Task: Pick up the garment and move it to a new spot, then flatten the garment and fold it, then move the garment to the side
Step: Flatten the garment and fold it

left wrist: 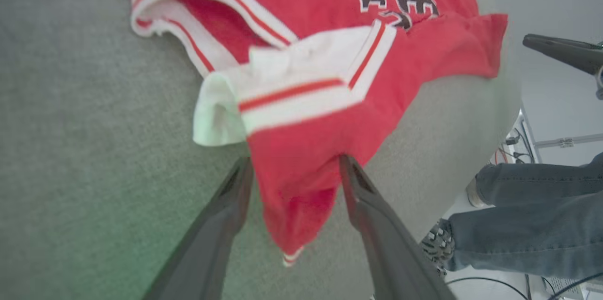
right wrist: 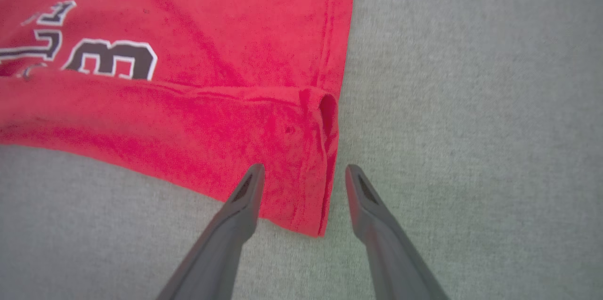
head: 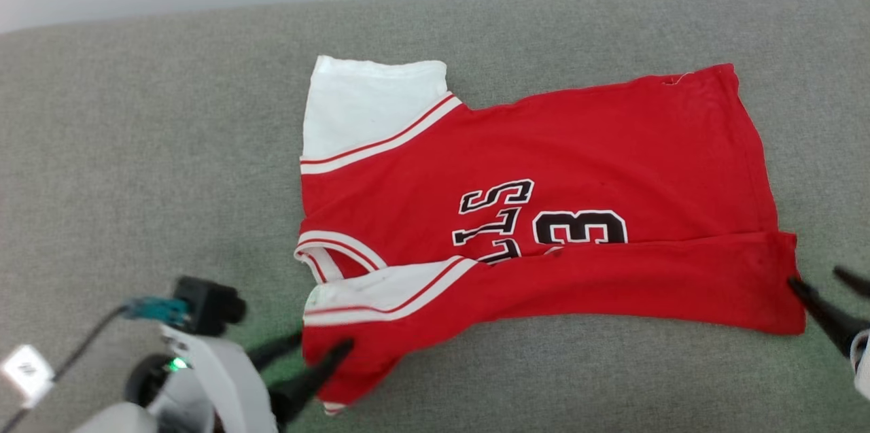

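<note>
The red garment (head: 578,147) lies spread on the grey padded surface (head: 136,147), collar to the left and hem to the right. Its near long edge is folded up over the chest lettering. One white sleeve (head: 367,107) lies flat at the far left. My left gripper (head: 323,343) is open, and its fingers straddle the near left corner of the garment (left wrist: 301,182) without pinching it. My right gripper (head: 815,276) is open at the near right hem corner. There the folded corner of the garment (right wrist: 301,149) lies between the spread fingers.
The grey surface's rounded edge (left wrist: 471,116) drops off to the floor, where a person's legs in jeans (left wrist: 532,215) stand by some cables. Bare padding (head: 476,378) runs along the near side of the garment and also lies to its left and far side.
</note>
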Controlling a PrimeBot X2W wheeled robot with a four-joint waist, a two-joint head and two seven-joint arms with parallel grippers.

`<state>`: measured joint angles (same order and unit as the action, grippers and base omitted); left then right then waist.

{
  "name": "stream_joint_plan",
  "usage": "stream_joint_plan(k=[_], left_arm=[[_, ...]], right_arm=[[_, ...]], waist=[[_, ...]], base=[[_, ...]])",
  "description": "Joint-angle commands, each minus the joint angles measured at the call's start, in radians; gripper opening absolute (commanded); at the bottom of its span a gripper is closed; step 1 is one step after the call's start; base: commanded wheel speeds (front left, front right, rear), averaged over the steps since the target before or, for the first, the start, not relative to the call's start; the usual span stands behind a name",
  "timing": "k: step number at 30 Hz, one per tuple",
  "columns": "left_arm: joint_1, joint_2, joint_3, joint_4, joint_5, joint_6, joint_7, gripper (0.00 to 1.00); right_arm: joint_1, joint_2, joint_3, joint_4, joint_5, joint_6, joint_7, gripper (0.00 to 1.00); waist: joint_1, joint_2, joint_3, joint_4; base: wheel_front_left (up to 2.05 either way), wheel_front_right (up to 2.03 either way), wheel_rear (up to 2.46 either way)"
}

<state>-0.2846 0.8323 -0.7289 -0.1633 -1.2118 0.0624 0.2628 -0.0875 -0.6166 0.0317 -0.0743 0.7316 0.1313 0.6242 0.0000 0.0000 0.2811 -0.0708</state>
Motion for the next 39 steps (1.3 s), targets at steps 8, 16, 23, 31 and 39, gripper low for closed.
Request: stream_joint_plan(k=[8, 16, 23, 31, 39], left_arm=[[-0.072, 0.031, 0.160, -0.003, 0.091, 0.068, -0.216, 1.00], [-0.353, -0.048, 0.219, 0.235, 0.207, 0.080, -0.307, 1.00], [-0.624, -0.107, 0.158, 0.528, 0.241, 0.025, -0.142, 1.00], [-0.805, -0.126, 0.076, 0.815, 0.179, -0.026, 0.260, 1.00], [-0.858, -0.142, 0.006, 0.928, 0.162, -0.073, 0.505, 1.00]], right_arm=[[-0.149, 0.144, -0.037, -0.012, -0.161, -0.001, -0.307, 1.00], [-0.300, 0.238, 0.023, 0.046, -0.249, -0.001, -0.562, 1.00], [-0.329, 0.269, 0.054, 0.080, -0.242, -0.001, -0.635, 1.00], [-0.337, 0.260, 0.083, 0.109, -0.210, -0.001, -0.653, 1.00], [-0.352, 0.250, 0.090, 0.122, -0.192, -0.001, -0.658, 1.00]], waist=[[0.0000, 0.0000, 0.036, -0.022], [0.0000, 0.0000, 0.096, -0.094], [0.0000, 0.0000, 0.147, -0.185], [0.0000, 0.0000, 0.173, -0.271], [0.0000, 0.0000, 0.185, -0.292]], base=[[0.00, 0.00, 0.00], [0.00, 0.00, 0.00], [0.00, 0.00, 0.00], [0.00, 0.00, 0.00], [0.00, 0.00, 0.00]])
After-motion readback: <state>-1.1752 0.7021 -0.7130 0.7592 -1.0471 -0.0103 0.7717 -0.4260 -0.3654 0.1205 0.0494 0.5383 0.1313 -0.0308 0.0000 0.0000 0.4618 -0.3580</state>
